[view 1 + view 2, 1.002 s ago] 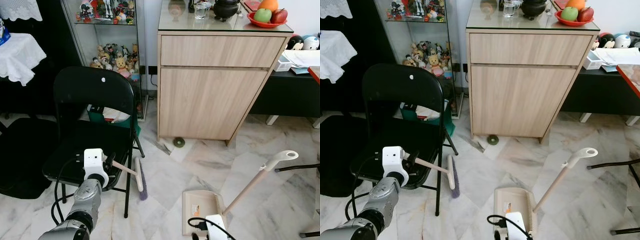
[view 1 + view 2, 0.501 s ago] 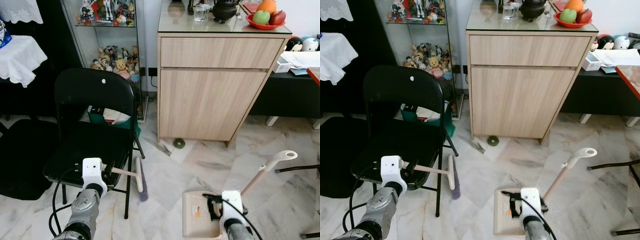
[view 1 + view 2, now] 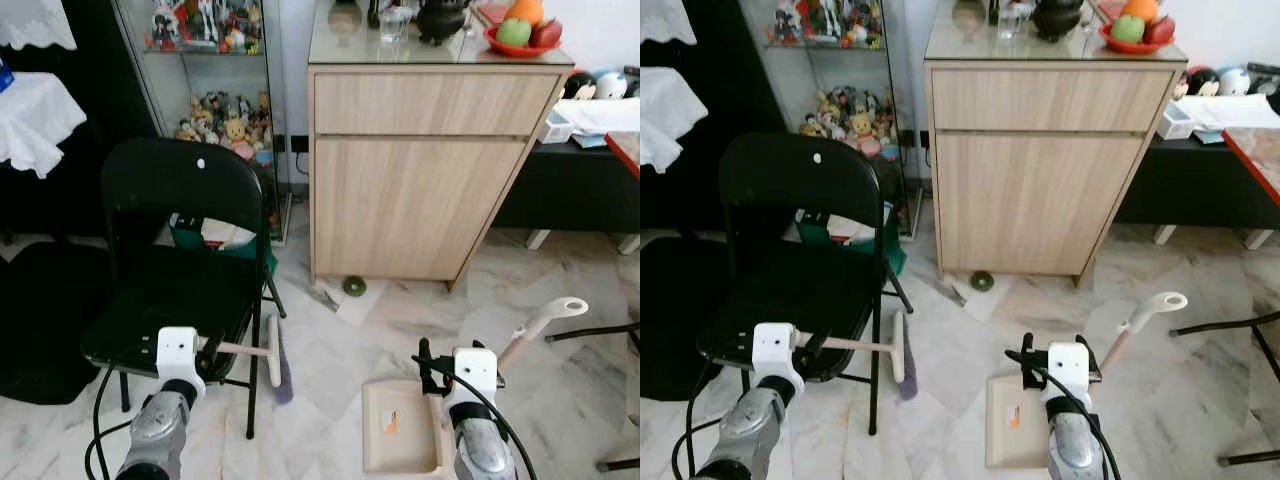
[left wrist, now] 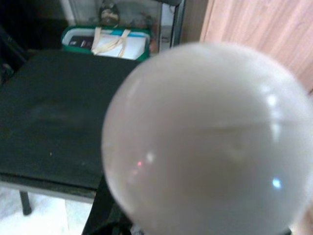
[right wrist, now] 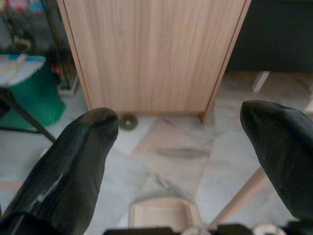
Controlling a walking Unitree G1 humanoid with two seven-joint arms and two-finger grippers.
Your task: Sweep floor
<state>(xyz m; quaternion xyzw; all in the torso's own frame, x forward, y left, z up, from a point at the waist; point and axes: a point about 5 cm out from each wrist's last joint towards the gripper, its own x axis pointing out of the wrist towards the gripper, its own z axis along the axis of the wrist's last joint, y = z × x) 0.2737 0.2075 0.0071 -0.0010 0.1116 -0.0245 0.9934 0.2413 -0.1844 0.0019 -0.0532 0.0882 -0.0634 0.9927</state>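
In the left eye view the left pincer [image 3: 205, 352] is closed on the pale handle of a small broom [image 3: 272, 350], which reaches across to its head and purple bristles resting on the marble floor [image 3: 400, 320] just beside the front leg of a black folding chair [image 3: 180, 260]. The right pincer [image 3: 460, 352] hovers spread wide above the beige dustpan [image 3: 398, 440], gripping nothing; the dustpan lies flat on the floor and its long handle [image 3: 545, 318] slants up to the robot's right, ending in a white loop. Behind stand a wooden cabinet [image 3: 425, 170] whose glass top carries a red bowl of fruit [image 3: 520, 30], and a glass case of figurines [image 3: 215, 110]. A small round green disc [image 3: 353, 287] lies on the floor at the cabinet's foot. The right eye view gives the same scene. In the left wrist view a blurred whitish rounded end of the broom handle [image 4: 205, 142] looms close, with the chair's black seat [image 4: 54, 112] behind it. In the right wrist view the two black fingers [image 5: 73, 161] stand well apart, and between them are the cabinet front, the green disc and the toothed rear edge of the dustpan.
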